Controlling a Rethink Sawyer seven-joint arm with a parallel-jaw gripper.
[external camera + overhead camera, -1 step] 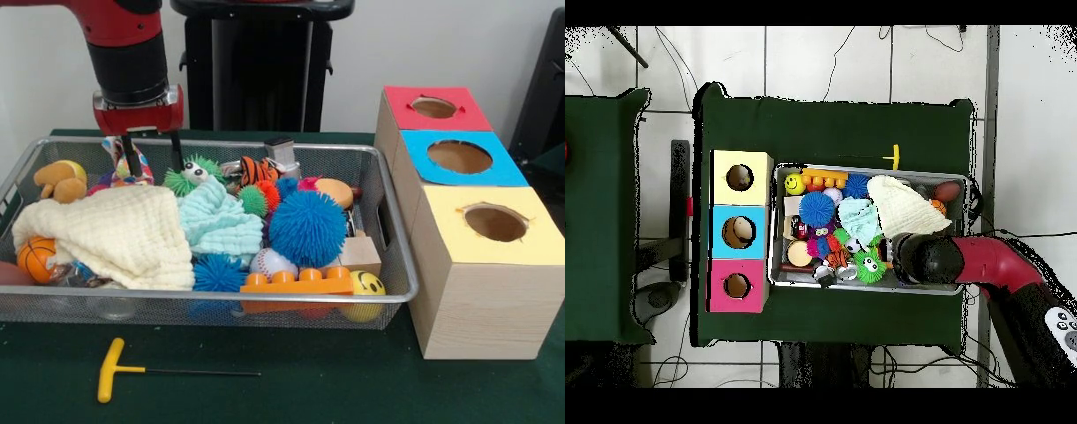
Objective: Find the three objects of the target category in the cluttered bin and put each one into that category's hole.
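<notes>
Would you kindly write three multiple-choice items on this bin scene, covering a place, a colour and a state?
1. Where does the yellow-handled tool lie?
A. inside the mesh bin
B. on the green table in front of the bin
C. on top of the boxes

2. What colour tops the middle box of the three?
A. blue
B. red
C. yellow

3. How is the claw in the front view?
A. shut on the big blue spiky ball
B. open and empty, at the bin's back edge
C. holding the cream cloth

Key: 1 B, it lies on the cloth outside the mesh bin. 2 A, blue sits between red and yellow. 3 B, its fingers stand apart with nothing gripped between them.
</notes>
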